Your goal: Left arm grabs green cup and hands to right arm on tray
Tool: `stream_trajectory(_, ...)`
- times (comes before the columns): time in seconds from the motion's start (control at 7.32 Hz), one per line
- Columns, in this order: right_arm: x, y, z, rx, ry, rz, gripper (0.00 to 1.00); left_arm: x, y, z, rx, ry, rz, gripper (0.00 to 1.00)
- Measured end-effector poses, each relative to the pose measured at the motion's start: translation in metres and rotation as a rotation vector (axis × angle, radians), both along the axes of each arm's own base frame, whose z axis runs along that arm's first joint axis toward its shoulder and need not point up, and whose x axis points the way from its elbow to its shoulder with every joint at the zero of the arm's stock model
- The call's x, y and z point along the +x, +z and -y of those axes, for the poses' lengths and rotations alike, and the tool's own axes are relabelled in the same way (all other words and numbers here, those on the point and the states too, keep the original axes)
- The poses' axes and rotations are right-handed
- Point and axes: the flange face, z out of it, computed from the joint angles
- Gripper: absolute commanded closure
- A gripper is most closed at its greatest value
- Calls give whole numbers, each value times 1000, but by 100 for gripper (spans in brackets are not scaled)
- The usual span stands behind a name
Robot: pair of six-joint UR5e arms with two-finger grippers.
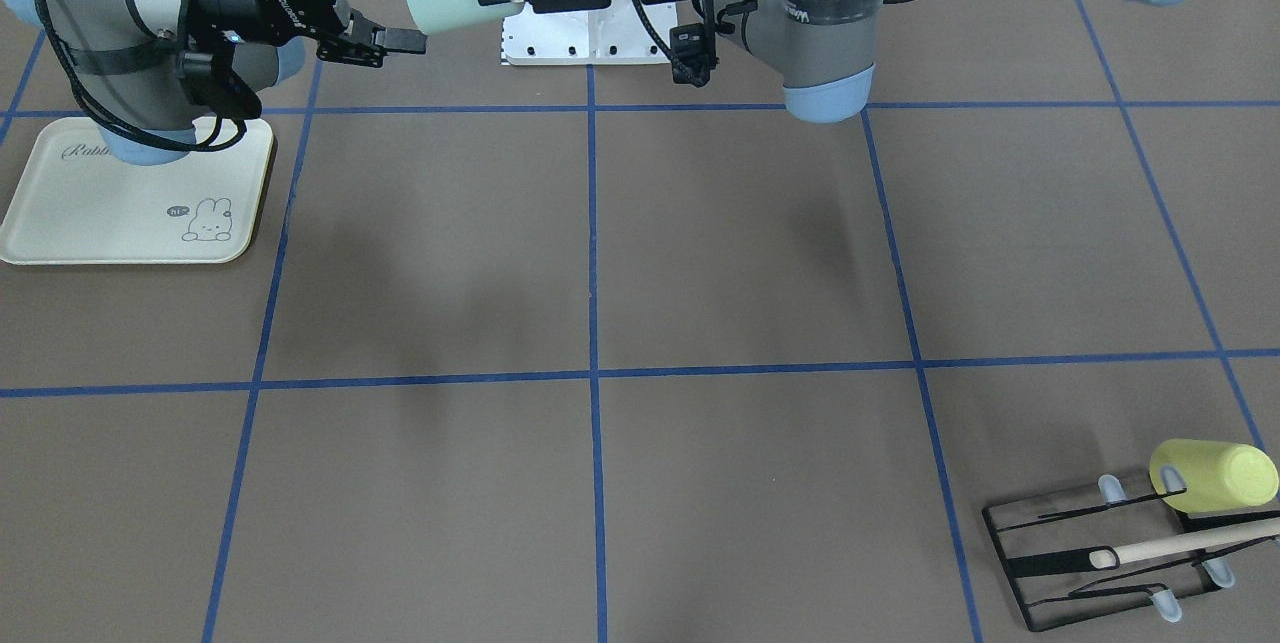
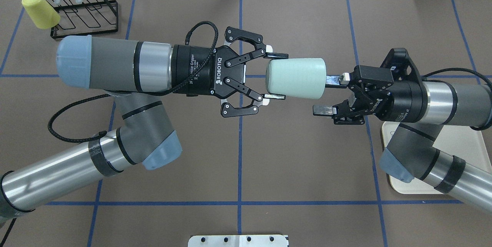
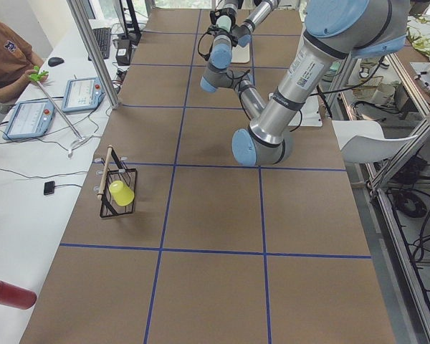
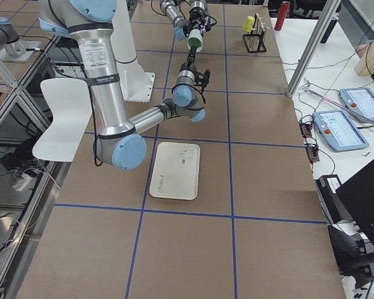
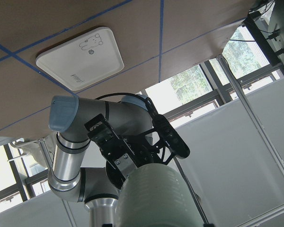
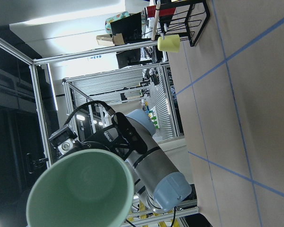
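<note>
At the table's (image 2: 307, 170) far corner on the robot's left stands a black wire rack (image 2: 86, 12). A yellow cup (image 2: 40, 5) sits tilted on one of its prongs and a wooden stick (image 1: 1190, 543) lies across it; all of this is well apart from the grippers. A white plate (image 1: 590, 38) lies at the table's edge on the robot's side. The tray (image 1: 100, 213) lies flat on the robot's right, and the elbow of the right arm (image 2: 407, 154) hangs over it and hides a part of it. The left gripper (image 2: 276, 75) is clamped on the green cup (image 2: 296, 78), with one finger on each side of its narrow bottom end. The right gripper (image 2: 326, 95) has its jaws spread wide. One finger reaches the rim of the green cup and the other stays outside, just beside the wall. I cannot tell whether either finger really touches, but this gripper does not grasp it. The green cup is in the air above the middle of the table, between the two grippers and well apart from the tray. Its long axis is level and runs across the table from the left arm (image 2: 115, 62) to the right arm. The closed bottom points at the left gripper and the open mouth points at the right gripper; the right wrist view looks straight into the mouth.
</note>
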Motion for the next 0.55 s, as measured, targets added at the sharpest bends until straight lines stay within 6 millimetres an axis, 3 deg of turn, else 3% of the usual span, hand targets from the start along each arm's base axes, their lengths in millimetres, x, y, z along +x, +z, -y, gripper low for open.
stream_trajectory(0.55,-5,0,-8,15,-19,27,28,14,-9,-10,-29,-2,-21,100)
